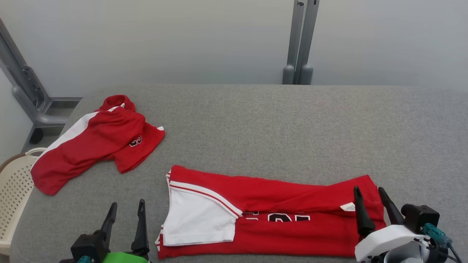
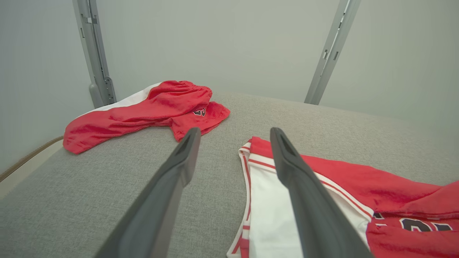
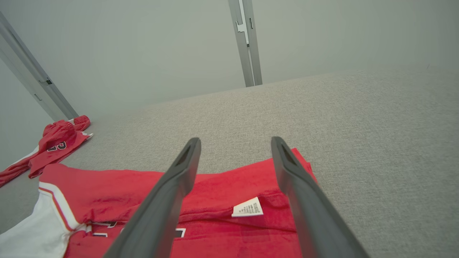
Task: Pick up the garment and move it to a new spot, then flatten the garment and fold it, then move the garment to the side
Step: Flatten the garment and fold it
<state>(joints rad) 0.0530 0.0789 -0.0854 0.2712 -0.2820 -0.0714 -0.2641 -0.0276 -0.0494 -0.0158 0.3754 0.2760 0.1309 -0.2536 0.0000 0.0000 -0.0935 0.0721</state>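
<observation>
So, both grippers are empty, fingers spread. The left gripper point(image 1: 128, 203) is just off the white end of the jersey point(image 1: 292, 193), and the right gripper point(image 1: 368, 189) is over its tagged end. It lies flat in a long strip, so I'd guess mid-fold. Next is probably pinching one end and carrying it across. The shorts point(image 1: 98, 142) sit well beyond the white end.

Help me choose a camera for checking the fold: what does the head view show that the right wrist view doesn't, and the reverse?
Head view extra: the open left gripper and the cream basket beside the grey table. Right wrist view extra: no new object, just a closer look at the white label on the folded jersey. Shared: the jersey, the crumpled red garment, the table, the open right gripper at the jersey's end.
</observation>
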